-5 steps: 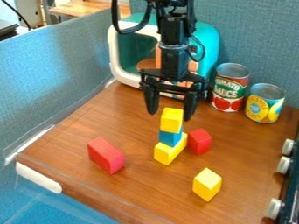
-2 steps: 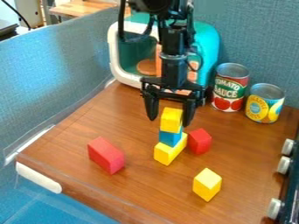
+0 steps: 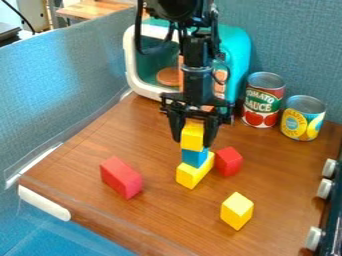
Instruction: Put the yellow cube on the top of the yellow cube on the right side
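The gripper [image 3: 192, 142] is at the top of a small stack in the middle of the table, its two fingers closed against the sides of the upper yellow cube [image 3: 192, 136]. That cube rests on or just touches a blue cube [image 3: 195, 157], which sits on a yellow block [image 3: 194, 172] lying on the table. On the right side, nearer the front, another yellow cube [image 3: 237, 211] stands alone with its top bare.
A red cube [image 3: 228, 161] is close to the stack's right side, and a red block [image 3: 121, 177] lies to the left. Two cans, one red and green [image 3: 262, 100], one yellow [image 3: 302, 118], stand at the back right. Behind the arm is a teal toy oven [image 3: 235, 47].
The fingers have come down a little and closed in on the upper yellow cube, which has shifted slightly left. The other blocks have kept their places.
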{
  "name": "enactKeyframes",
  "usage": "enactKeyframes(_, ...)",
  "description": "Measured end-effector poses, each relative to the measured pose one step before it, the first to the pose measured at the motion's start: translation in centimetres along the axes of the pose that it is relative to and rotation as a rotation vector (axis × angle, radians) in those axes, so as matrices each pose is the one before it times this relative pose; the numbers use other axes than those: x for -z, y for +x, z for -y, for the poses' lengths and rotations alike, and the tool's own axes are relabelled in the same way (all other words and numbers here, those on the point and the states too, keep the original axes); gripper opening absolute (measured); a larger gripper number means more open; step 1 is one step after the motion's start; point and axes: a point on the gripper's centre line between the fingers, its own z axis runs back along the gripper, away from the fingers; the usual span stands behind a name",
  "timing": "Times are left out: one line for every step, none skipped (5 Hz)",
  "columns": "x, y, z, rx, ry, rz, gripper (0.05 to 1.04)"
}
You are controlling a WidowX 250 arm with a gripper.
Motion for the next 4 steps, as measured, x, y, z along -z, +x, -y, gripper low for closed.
enactKeyframes(-0.029, 0.028, -0.261, -0.0078, -0.0140, 0.0008, 0.617)
enactKeyframes(-0.078, 0.014, -0.002, 0.0093, -0.0167, 0.0070, 0.617)
enactKeyframes(-2.469, -0.655, 0.553, 0.0360, 0.0172, 0.0669, 0.617)
enactKeyframes(-2.190, -0.685, 1.202, 0.0560, 0.0208, 0.0550, 0.617)
